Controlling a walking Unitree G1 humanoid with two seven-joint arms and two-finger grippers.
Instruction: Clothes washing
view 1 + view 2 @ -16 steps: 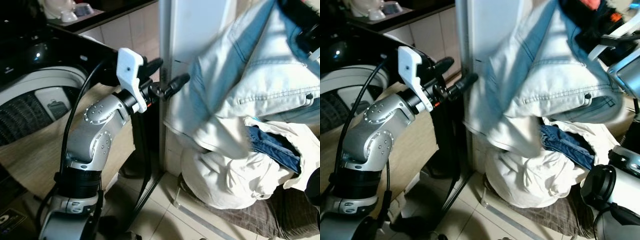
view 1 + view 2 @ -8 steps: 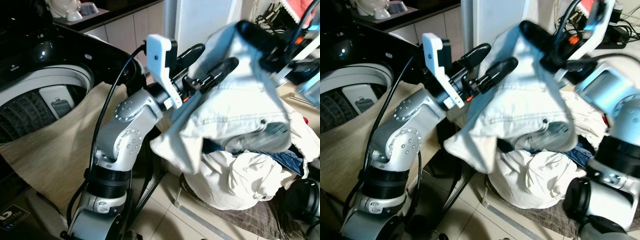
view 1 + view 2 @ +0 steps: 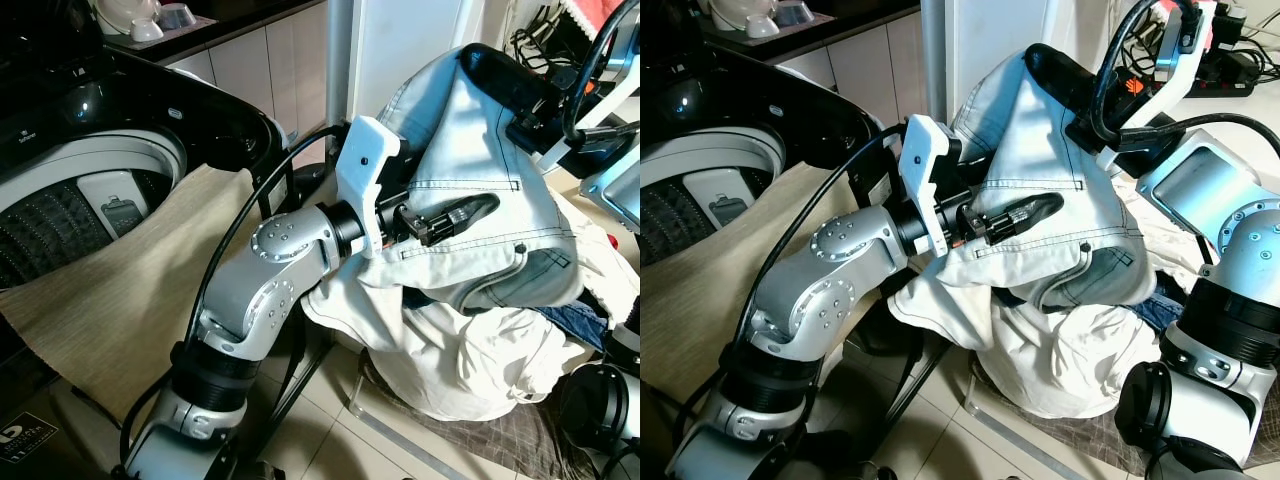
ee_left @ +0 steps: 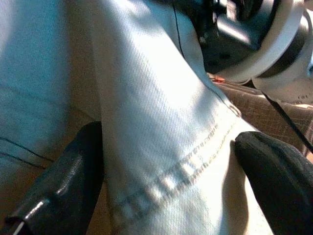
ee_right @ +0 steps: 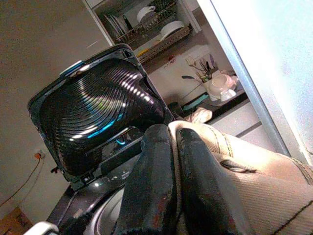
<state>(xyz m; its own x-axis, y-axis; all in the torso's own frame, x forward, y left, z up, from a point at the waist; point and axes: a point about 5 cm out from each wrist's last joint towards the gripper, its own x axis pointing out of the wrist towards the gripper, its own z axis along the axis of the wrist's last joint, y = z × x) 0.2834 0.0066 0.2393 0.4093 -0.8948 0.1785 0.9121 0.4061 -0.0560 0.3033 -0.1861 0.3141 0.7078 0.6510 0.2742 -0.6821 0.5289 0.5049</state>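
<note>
Left eye view has us pinching the pale jeans [image 3: 470, 170] high in our right gripper [image 5: 171, 161], while our left gripper [image 3: 455, 215], parted fingers straddling a seam, has just swung in from the washing machine [image 3: 90, 170] at left.

I see bright daylight washing out the pale blue denim jeans [image 3: 1050, 170]; my left wrist view is soft, close-up blur.
</note>
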